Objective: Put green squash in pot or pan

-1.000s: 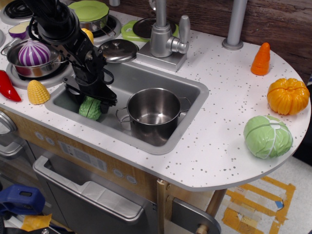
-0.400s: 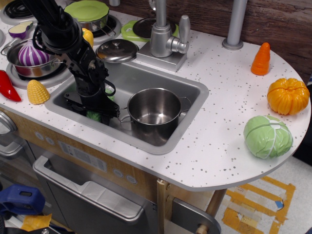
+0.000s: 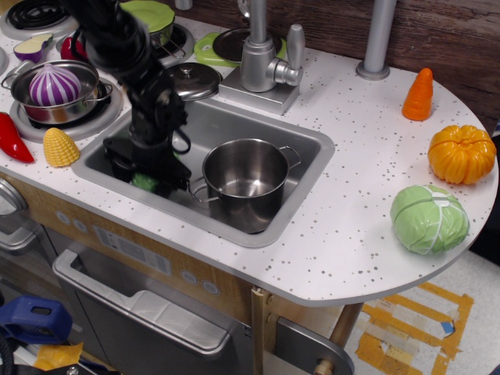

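Note:
The green squash [image 3: 145, 183] lies in the sink [image 3: 308, 148], left of the steel pot [image 3: 246, 181]. Only a small strip of its light green skin shows below my gripper. My black gripper [image 3: 150, 173] is down in the sink, right over the squash, with its fingers on either side of it. The fingers hide most of the squash, and I cannot tell whether they are closed on it. The pot stands upright and empty in the sink's middle, close to the gripper's right side.
A pan with a purple onion [image 3: 53, 84] sits on the stove at left. A corn cob [image 3: 60, 147] and a red pepper [image 3: 13, 139] lie by the sink's left edge. A pot lid [image 3: 191, 80] and the faucet [image 3: 262, 55] stand behind the sink. A cabbage [image 3: 428, 219], pumpkin [image 3: 461, 153] and carrot [image 3: 419, 95] sit at right.
My gripper has stayed about where it was over the squash, covering most of it. The pot has been nudged a little and its handles have turned.

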You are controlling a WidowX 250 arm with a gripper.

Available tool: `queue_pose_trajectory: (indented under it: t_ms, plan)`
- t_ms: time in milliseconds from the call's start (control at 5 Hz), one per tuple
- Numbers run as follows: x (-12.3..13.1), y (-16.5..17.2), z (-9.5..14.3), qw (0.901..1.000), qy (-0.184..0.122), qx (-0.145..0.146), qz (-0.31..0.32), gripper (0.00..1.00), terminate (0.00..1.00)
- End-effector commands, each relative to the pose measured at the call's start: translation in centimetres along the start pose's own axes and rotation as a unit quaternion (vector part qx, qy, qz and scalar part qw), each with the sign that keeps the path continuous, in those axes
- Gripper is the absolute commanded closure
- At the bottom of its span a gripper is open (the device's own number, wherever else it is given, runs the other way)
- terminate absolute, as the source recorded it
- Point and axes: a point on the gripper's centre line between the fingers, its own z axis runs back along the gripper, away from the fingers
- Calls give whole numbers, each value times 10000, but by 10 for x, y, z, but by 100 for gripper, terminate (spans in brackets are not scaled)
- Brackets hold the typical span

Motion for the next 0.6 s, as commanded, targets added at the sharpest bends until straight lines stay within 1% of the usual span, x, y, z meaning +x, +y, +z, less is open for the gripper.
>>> queue_pose_trajectory:
  t_ms: [0, 200, 400]
  plan:
    - [23, 18, 63, 9996, -225, 196, 6, 100, 0]
    - [29, -1, 83, 9998, -200, -62, 50, 100, 0]
    - [36, -36, 105, 9989, 79, -412, 213, 100, 100]
